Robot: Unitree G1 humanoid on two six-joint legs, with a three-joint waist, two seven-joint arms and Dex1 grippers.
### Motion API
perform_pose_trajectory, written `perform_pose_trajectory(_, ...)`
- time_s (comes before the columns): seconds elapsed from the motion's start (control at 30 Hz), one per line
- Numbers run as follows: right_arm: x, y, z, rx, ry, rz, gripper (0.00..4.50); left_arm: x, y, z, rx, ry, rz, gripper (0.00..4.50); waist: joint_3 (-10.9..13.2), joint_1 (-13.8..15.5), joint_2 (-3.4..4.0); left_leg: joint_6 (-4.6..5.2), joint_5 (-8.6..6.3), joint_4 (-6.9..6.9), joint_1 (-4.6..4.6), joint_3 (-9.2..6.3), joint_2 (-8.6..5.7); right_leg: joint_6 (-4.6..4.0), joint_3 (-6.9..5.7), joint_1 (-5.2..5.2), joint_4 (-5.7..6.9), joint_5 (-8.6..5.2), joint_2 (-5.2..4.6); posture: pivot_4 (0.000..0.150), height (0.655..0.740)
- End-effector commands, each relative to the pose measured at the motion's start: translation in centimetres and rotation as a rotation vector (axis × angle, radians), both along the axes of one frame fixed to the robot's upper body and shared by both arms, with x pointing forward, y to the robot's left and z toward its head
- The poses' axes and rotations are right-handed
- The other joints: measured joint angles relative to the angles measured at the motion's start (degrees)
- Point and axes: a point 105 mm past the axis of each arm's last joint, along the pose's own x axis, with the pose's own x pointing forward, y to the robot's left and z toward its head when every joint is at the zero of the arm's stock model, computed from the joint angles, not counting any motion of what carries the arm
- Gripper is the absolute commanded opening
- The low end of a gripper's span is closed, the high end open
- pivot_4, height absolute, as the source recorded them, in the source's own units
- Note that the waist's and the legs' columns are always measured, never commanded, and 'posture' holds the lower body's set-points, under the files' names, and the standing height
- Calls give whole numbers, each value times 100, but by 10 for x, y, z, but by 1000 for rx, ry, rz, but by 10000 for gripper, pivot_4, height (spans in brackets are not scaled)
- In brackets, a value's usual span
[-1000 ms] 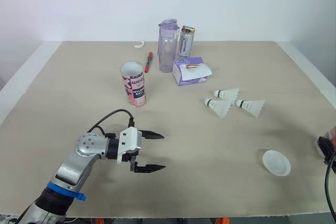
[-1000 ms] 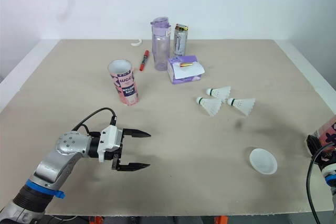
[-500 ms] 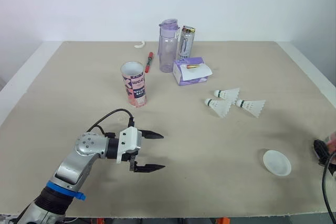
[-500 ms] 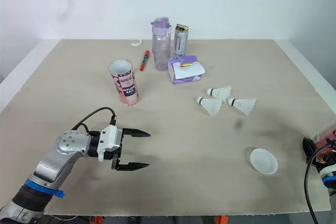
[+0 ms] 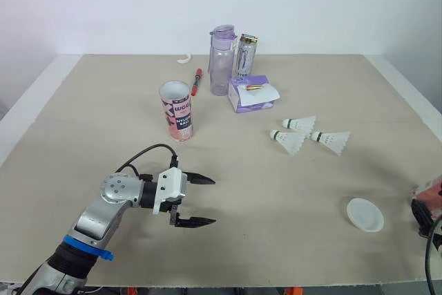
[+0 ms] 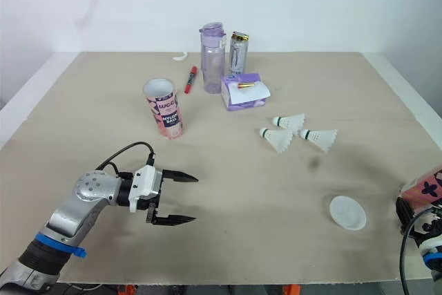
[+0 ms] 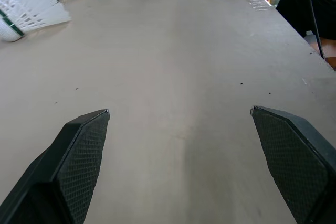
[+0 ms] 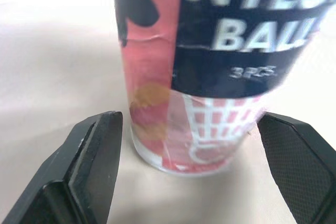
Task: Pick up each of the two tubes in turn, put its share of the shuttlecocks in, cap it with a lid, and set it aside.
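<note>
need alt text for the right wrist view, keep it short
A pink and navy shuttlecock tube printed NYLON BALL sits with its base on the beige table, between the two black fingers of the open right end effector. There is a gap on each side.

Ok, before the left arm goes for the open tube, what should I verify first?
1. Left gripper open and empty: ok.
2. Open tube upright, mouth uncovered: ok.
3. Three shuttlecocks lying free on the table: ok.
4. White lid lying free, apart from them: ok.
5. Second tube at the right gripper capped: cannot tell.
</note>
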Motion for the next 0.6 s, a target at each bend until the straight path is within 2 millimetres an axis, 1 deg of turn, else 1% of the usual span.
perform_pose_trajectory(0.03,-17,1,24,-47,-50,-23,43252,3,-1,5,-2,-40,-23,45000,0,1,-1,0,0,-1,-1,-2,0,-1,-2,0,0,-1,0,1500,7400)
perform_pose_trajectory(0.07,-20,5,26,-55,-43,-15,43252,4,-2,5,-2,-40,-25,45000,-1,1,1,0,0,-1,-1,-2,1,-1,-1,0,0,-2,0,1500,7400)
perform_pose_trajectory(0.13,-27,20,31,-82,-22,45,43252,6,-3,5,-1,-40,-30,45000,-1,1,1,0,0,-1,-1,-1,0,0,0,0,0,-2,-1,1500,7400)
perform_pose_trajectory(0.2,-30,38,36,-101,-7,157,43252,8,-3,5,-1,-40,-32,45000,-1,1,2,0,0,-1,-1,-1,0,0,0,0,0,-2,-1,1500,7400)
perform_pose_trajectory(0.23,-30,44,37,-114,6,196,43252,8,-3,5,-2,-40,-32,45000,-2,2,4,0,0,-1,-1,0,-2,0,3,-1,0,-2,-2,1500,7400)
perform_pose_trajectory(0.33,-33,74,36,-162,71,432,43252,11,-3,4,-1,-39,-33,45000,-3,9,5,0,-1,-6,-1,-5,0,-2,-1,-1,0,-7,0,1500,7400)
perform_pose_trajectory(0.4,-34,88,37,-181,96,553,43252,12,-3,4,0,-40,-34,45000,-2,4,2,0,-1,-6,-1,-3,0,-2,0,-1,-2,-7,-1,1500,7400)
perform_pose_trajectory(0.47,-30,101,41,-199,95,660,43252,13,-3,4,2,-42,-33,45000,-2,2,0,0,-1,-5,-1,-1,-2,-2,2,-1,-3,-7,-4,1500,7400)
perform_pose_trajectory(0.5,-25,111,44,-210,85,729,43252,13,-2,4,1,-44,-30,45000,0,2,-6,0,-1,-5,-1,-1,-2,-2,2,-1,-3,-7,-4,1500,7400)
perform_pose_trajectory(0.57,-13,128,48,-229,67,840,43252,15,-1,5,-4,-46,-14,45000,1,1,-8,0,-1,-4,0,-2,0,-2,0,-2,-3,-7,-4,1500,7400)
perform_pose_trajectory(0.6,-1,142,50,-244,46,926,43252,17,0,7,-11,-48,10,45000,2,1,-11,0,-1,-4,0,-2,-1,-3,0,-1,-3,-7,-3,1500,7400)
